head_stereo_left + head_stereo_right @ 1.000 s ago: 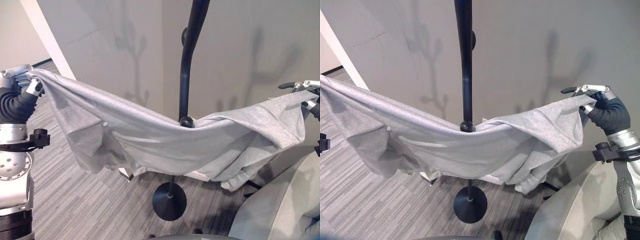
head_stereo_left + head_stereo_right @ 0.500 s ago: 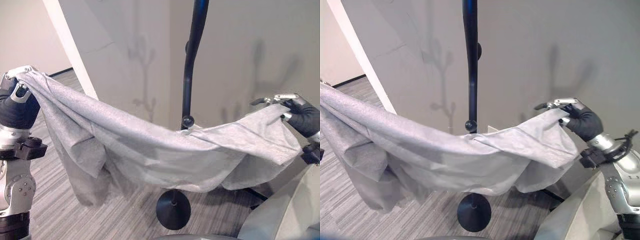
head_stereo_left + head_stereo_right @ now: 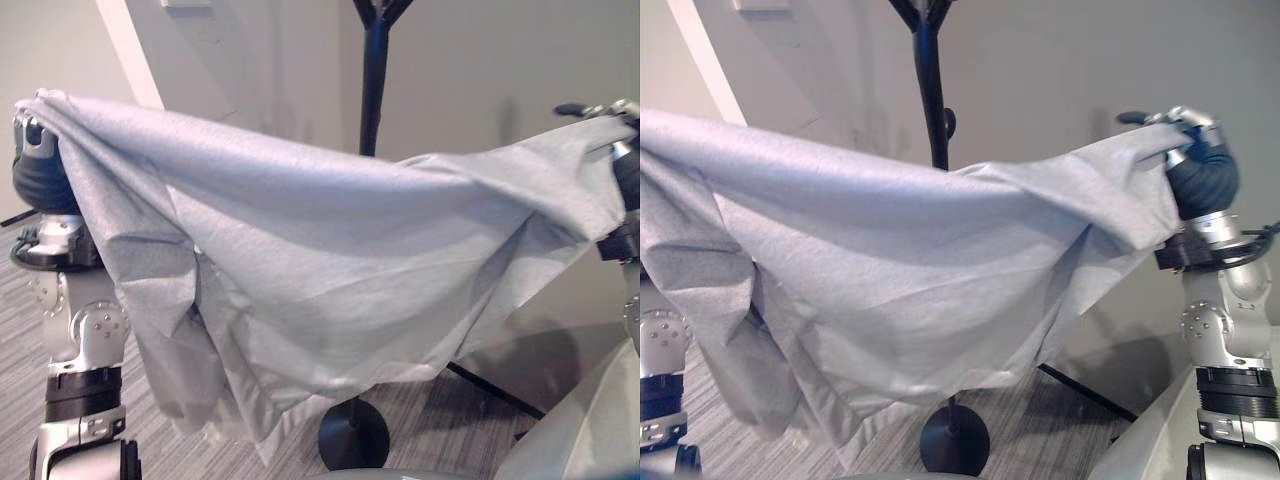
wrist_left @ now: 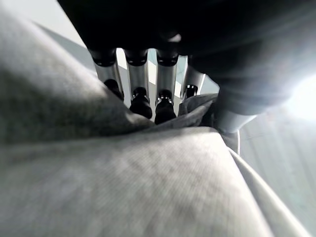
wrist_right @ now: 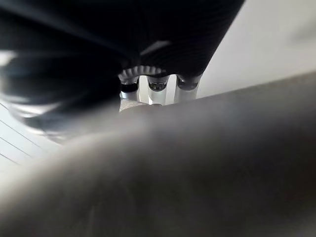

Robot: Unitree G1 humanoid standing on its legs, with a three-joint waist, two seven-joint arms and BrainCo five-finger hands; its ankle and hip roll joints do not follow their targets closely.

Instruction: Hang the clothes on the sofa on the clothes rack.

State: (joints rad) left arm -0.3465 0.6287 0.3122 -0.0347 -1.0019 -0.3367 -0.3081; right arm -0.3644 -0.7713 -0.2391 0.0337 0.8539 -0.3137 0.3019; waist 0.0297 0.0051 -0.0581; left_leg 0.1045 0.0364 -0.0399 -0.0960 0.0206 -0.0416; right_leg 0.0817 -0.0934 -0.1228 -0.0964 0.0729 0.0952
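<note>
A: What has changed in the last second?

B: The grey garment (image 3: 330, 260) has gone up. A second ago its middle sagged down to the small knob on the black rack pole (image 3: 374, 75); now the cloth is raised and stretched in front of the pole, hiding that knob, with the forked top of the rack just above the cloth's upper edge. The whole picture has shifted too, so the head camera has moved as well.

A: And the hands?

B: The left hand (image 3: 35, 140) grips one end high at the left, its fingers (image 4: 140, 101) curled into the fabric. The right hand (image 3: 1195, 150) pinches the other end high at the right.

A: What does that mean for the task?

B: Likely the garment is being lifted to clear a hook, so the hanging step is close but not yet done; the cloth rests on nothing but the two hands.

A: How much room is there?

B: The wall (image 3: 480, 60) stands close behind the rack. The lower hem hangs loose near the round base (image 3: 353, 437), above the striped floor (image 3: 1040, 420), and the pale sofa (image 3: 590, 430) sits low at the right, near the right arm.
</note>
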